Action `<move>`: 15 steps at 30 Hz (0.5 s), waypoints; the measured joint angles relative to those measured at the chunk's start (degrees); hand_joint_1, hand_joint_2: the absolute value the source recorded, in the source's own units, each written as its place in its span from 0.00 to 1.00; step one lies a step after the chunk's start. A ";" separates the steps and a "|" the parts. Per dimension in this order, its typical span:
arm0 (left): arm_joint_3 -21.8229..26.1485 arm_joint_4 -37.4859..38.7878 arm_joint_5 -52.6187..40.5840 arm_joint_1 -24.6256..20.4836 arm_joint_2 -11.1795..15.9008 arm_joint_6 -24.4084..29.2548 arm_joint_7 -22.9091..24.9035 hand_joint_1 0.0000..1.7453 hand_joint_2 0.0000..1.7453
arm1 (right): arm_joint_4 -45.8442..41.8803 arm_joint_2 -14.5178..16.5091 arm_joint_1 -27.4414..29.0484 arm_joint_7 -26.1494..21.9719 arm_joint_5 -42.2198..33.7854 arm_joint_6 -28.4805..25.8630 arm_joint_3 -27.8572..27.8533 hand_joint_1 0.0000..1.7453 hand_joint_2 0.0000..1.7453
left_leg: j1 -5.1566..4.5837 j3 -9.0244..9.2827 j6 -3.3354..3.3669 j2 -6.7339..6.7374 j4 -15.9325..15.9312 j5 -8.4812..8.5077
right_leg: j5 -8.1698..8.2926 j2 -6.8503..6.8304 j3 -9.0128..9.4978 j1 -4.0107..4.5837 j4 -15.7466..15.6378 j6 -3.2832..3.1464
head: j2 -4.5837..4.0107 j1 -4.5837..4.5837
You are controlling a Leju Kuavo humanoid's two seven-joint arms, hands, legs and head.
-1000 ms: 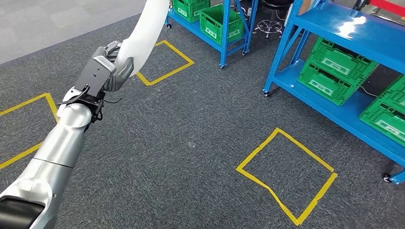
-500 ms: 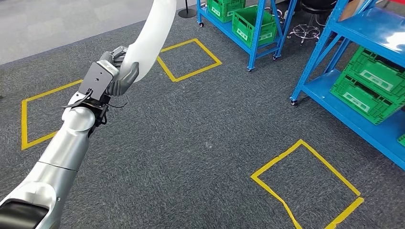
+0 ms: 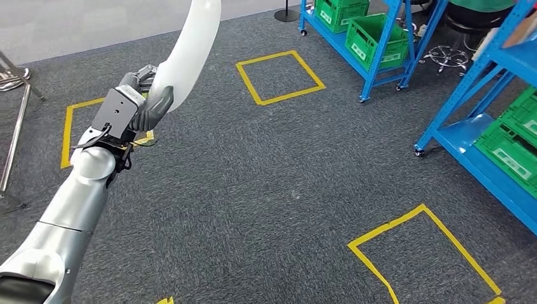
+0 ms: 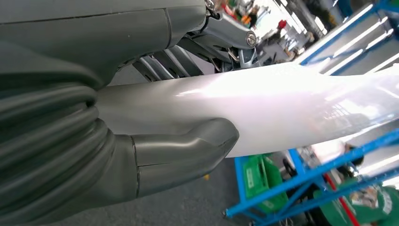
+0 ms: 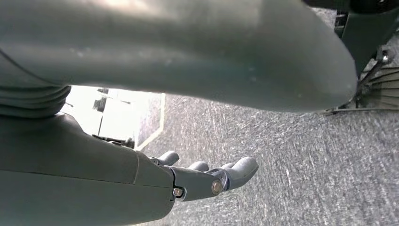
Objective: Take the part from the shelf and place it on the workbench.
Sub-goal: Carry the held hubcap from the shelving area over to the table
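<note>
Gripping the part (image 3: 190,54) is the left hand (image 3: 147,100), at the left of the head view. The part is a long white curved piece, smooth and glossy. Its long axis runs from the hand up and slightly rightward toward the far side, and its top end passes out of frame. The hand clamps near the lower end, so almost all of the length stands above the grip.

In the left wrist view the thumb (image 4: 188,148) wraps one side of the part (image 4: 263,110), with darker fingers (image 4: 164,63) on the other side. Hold looks firm.

The right hand (image 5: 207,179) hangs low over the carpet, fingers apart and lightly curled, holding nothing. It is well apart from the part, so the left arm alone carries the part.

A blue shelf (image 3: 472,155) with a green crate (image 3: 506,149) stands at the right, another blue shelf (image 3: 373,63) at far centre-right with its own crates. Yellow tape squares (image 3: 278,76) mark the dark carpet (image 3: 266,183). A metal leg (image 3: 16,136) is at the far left edge.

Judgement: the pick is done and the carry is in hand, placing not yet done. I cannot tell where the workbench lies. What matters for the next move is the part's tall upright axis: it sticks far beyond the hand, so the top end could strike a shelf post on a turn. It will likely need tilting flat before set-down.
</note>
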 joint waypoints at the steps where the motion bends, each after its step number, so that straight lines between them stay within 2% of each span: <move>1: 0.09 -0.17 0.10 0.07 0.12 0.07 -0.02 1.00 1.00 | 0.00 0.01 0.03 -0.09 0.15 0.01 0.00 0.00 0.00 | 0.23 0.16 0.21 -0.54 -0.29 0.20 | -1.34 1.63 -1.21 -0.05 2.50 0.20 | 0.00 0.07; 2: 0.18 -0.25 0.21 0.18 0.22 0.14 -0.03 1.00 1.00 | 0.00 0.01 0.13 -0.22 0.32 0.01 0.00 0.00 0.00 | 0.24 0.12 0.35 -1.17 -0.35 0.25 | -2.99 3.15 -2.97 -0.09 6.07 0.33 | 0.00 0.11; 3: 0.24 -0.28 0.36 0.42 0.34 0.19 0.00 1.00 1.00 | 0.00 0.01 0.25 -0.34 0.54 0.00 0.00 0.00 0.00 | 0.27 0.03 0.44 -1.82 -0.31 0.26 | -4.49 3.92 -4.99 -0.10 9.96 0.42 | 0.00 0.18; 4: 0.27 -0.29 0.56 0.79 0.53 0.22 0.01 1.00 1.00 | 0.00 0.00 0.37 -0.38 0.75 -0.02 0.00 0.00 0.00 | 0.31 -0.04 0.45 -2.56 -0.22 0.26 | -5.28 4.21 -6.66 -0.13 12.97 0.54 | 0.00 0.21; 5: 0.33 -0.29 0.81 1.17 0.83 0.21 0.00 1.00 1.00 | 0.00 -0.01 0.45 -0.38 0.96 -0.03 0.00 0.00 0.00 | 0.40 -0.08 0.39 -3.30 -0.08 0.23 | -4.96 4.31 -7.43 -0.19 14.05 0.64 | 0.00 0.22; 6: 0.45 -0.29 1.14 1.51 1.21 0.20 -0.04 1.00 1.00 | 0.00 -0.01 0.47 -0.37 1.19 -0.03 0.01 0.00 0.00 | 0.54 -0.12 0.24 -4.01 0.14 0.16 | -3.52 4.42 -7.03 -0.29 12.76 0.76 | 0.00 0.22; 7: 0.63 -0.30 1.49 1.75 1.60 0.20 -0.11 1.00 1.00 | 0.00 -0.01 0.48 -0.37 1.42 -0.03 0.02 0.00 0.00 | 0.76 -0.17 -0.01 -4.70 0.47 0.02 | -1.37 4.81 -5.57 -0.49 9.44 0.93 | 0.00 0.22; 9: 1.10 -0.35 2.13 1.99 2.39 0.19 -0.33 1.00 1.00 | 0.00 0.01 0.45 -0.45 1.81 0.02 0.07 0.00 0.00 | 1.06 -0.62 -0.81 -5.96 1.37 -0.35 | 1.39 6.85 -2.29 -0.95 2.40 1.17 | 0.00 0.25; 10: 1.33 -0.45 2.37 2.10 2.79 0.19 -0.45 1.00 1.00 | 0.00 0.02 0.45 -0.60 1.98 0.06 0.10 0.00 0.00 | 1.11 -0.94 -1.25 -6.51 1.68 -0.44 | 1.85 7.51 -1.35 -1.03 0.42 1.06 | 0.00 0.28; 11: 1.54 -0.55 2.58 2.27 3.22 0.18 -0.56 1.00 1.00 | 0.00 0.03 0.44 -0.74 2.12 0.09 0.12 0.00 0.00 | 1.11 -1.23 -1.68 -7.04 1.75 -0.40 | 1.68 7.78 -1.08 -0.96 -0.18 0.74 | 0.00 0.33; 13: 1.84 -0.78 2.81 2.89 4.01 0.15 -0.71 1.00 1.00 | 0.00 -0.01 0.37 -0.92 2.30 0.12 0.16 0.00 0.00 | 1.19 -1.55 -2.43 -7.82 1.42 -0.05 | 1.93 6.59 -1.04 -0.73 -0.38 -0.26 | 0.00 0.40; 14: 1.95 -0.88 2.86 3.27 4.43 0.17 -0.75 1.00 1.00 | 0.00 -0.04 0.30 -0.91 2.32 0.11 0.18 0.00 0.00 | 1.16 -1.78 -2.72 -7.09 1.60 -0.15 | 2.07 6.08 -0.95 -0.71 -0.59 -0.74 | 0.00 0.30; 15: 2.06 -0.99 2.87 3.57 4.75 0.21 -0.78 1.00 1.00 | 0.00 -0.08 0.26 -0.90 2.32 0.10 0.19 0.00 0.00 | 1.11 -2.39 -2.93 -5.80 2.69 -0.79 | 2.24 5.53 -0.86 -0.72 -0.83 -1.18 | 0.00 0.07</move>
